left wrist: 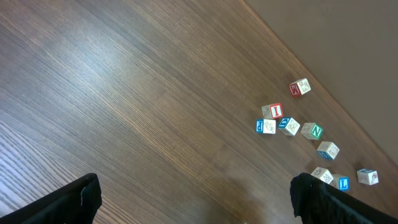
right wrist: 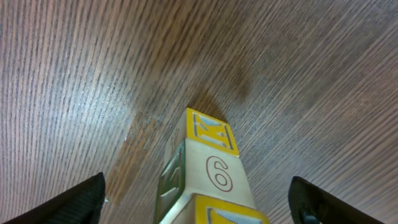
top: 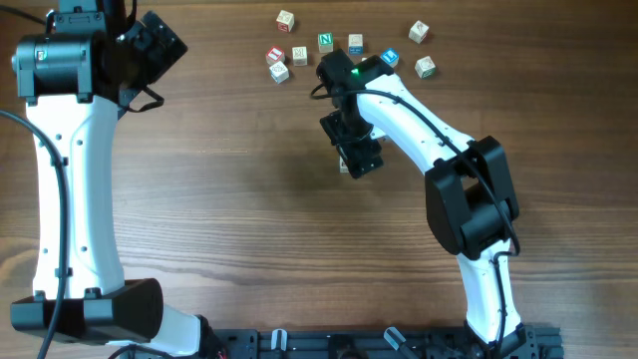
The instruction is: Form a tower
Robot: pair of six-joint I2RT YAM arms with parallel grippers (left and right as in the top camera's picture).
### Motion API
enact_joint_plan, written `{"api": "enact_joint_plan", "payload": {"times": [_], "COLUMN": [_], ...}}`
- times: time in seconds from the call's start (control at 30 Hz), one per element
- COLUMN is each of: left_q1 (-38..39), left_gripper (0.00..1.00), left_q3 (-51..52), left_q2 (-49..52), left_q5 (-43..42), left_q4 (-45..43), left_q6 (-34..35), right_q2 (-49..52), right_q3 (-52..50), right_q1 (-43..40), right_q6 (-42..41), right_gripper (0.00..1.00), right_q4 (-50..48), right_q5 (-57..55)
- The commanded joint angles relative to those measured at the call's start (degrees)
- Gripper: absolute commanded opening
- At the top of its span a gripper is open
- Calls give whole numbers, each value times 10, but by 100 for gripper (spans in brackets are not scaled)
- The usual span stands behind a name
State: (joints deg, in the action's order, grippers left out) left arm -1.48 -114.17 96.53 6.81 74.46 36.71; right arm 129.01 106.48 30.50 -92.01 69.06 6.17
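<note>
- The tower [right wrist: 211, 168] stands on the wooden table [top: 229, 199] just right of centre in the overhead view, almost hidden under the right gripper [right wrist: 196, 186].
- From the right wrist camera we see the stack in the lower middle of the frame: a yellow-framed K face, a cube with a red 6, and another yellow-framed face cut off by the bottom edge.
- We cannot tell how many cubes it holds.
- The right gripper's fingers [right wrist: 81, 202] sit at the lower corners, spread wide on either side of the stack, seemingly clear of its sides.
- The left gripper [left wrist: 196, 190], at the upper left overhead, gapes wide with only bare wood between its fingers.
- Loose cubes [top: 325, 42] lie scattered at the top centre, apart from the stack.
</note>
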Motion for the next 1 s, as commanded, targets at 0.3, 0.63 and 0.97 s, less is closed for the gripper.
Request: {"api": "enact_joint_plan", "payload": {"times": [0.3,0.63,0.97], "left_q1": [-3,-3,-3], "left_gripper": [100,100,100], "left_q3": [0,0,0], "left_q2": [-1,-1,-1], "left_q5": [7,7,7], "left_q4": [0,0,0], "left_q6": [-5,-5,-5], "right_q2": [-7,-7,-24], "right_q3": [-4,-4,10], "right_q1": [0,0,0], "right_q6": [-16,-9,90], "right_gripper": [70,69,100], "right_q4": [-7,-8,13], "right_q5": [-2,-1,40]}}
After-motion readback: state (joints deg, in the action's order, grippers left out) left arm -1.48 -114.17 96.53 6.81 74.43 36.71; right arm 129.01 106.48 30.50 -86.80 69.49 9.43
